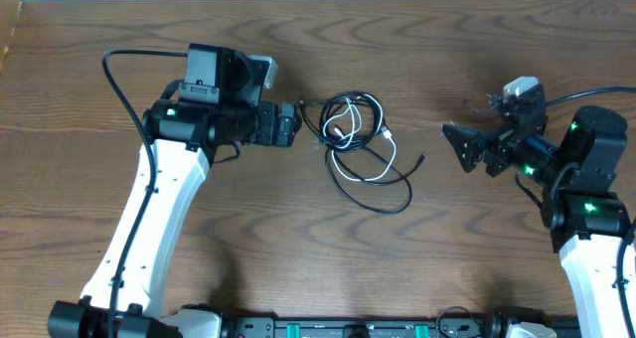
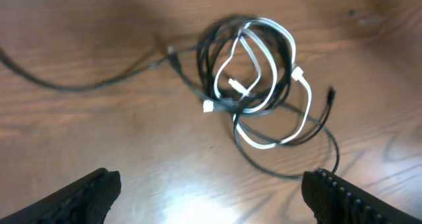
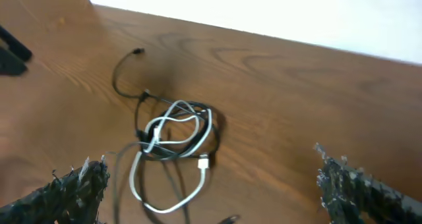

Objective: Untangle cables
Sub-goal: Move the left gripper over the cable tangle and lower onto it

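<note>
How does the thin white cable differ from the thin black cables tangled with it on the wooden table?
The thin white cable keeps close to the bundle; the thin black cables sweep out in a wider loop. The white cable's plugs lie against the bundle; one black cable's end sticks out clear of it. Both are loose and intertwined on the wooden table.

Readable markings: none.
No text, label, brand name, number or sign can be read in the overhead view or in either wrist view. The left arm (image 1: 159, 199), the right arm (image 1: 593, 151), the cables (image 1: 360, 139) and the table (image 1: 298, 239) show nothing legible.
</note>
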Controlling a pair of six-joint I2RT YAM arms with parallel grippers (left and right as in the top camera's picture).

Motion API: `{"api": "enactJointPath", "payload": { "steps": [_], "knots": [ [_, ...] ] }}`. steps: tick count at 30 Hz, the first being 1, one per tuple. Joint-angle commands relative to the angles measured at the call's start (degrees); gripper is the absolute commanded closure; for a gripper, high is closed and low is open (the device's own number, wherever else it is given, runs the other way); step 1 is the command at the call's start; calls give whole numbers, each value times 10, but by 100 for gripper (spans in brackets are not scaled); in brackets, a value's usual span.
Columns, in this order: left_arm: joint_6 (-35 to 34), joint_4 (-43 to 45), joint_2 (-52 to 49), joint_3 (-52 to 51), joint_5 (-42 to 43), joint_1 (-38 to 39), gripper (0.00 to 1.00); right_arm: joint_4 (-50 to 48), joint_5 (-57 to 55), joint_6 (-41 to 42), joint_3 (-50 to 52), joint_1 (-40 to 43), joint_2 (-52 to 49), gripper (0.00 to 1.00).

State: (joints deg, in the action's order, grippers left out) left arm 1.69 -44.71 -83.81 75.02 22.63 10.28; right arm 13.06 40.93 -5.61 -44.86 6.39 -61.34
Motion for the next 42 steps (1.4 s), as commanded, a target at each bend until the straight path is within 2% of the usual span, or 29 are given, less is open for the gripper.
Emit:
{"api": "enactJointPath", "payload": {
  "steps": [1,5,9,16,21,26,32,39,42],
  "knots": [
    [-15,30,-9,9,21,15,7,7,14,54,-12,-5,2,3],
    [-36,45,-47,42,-40,59,7,7,-3,54,-12,-5,1,2],
    [-76,45,-113,105,-45,82,7,9,-8,54,-12,-5,1,2],
    [-147,52,-203,124,-82,114,22,33,-33,54,-12,-5,-2,5],
    [-196,81,-249,124,-107,145,22,39,-33,54,-12,-5,-12,7],
    [-209,121,-279,124,-107,162,22,39,-33,54,-12,-5,-29,8],
    [-211,125,-283,122,-108,162,27,39,-33,54,-12,-5,-46,8],
    [-231,151,-314,115,-108,172,28,39,-33,54,-12,-5,-53,8],
    [-238,151,-332,115,-128,172,35,39,-33,54,-12,-5,-53,8]
  ]
}}
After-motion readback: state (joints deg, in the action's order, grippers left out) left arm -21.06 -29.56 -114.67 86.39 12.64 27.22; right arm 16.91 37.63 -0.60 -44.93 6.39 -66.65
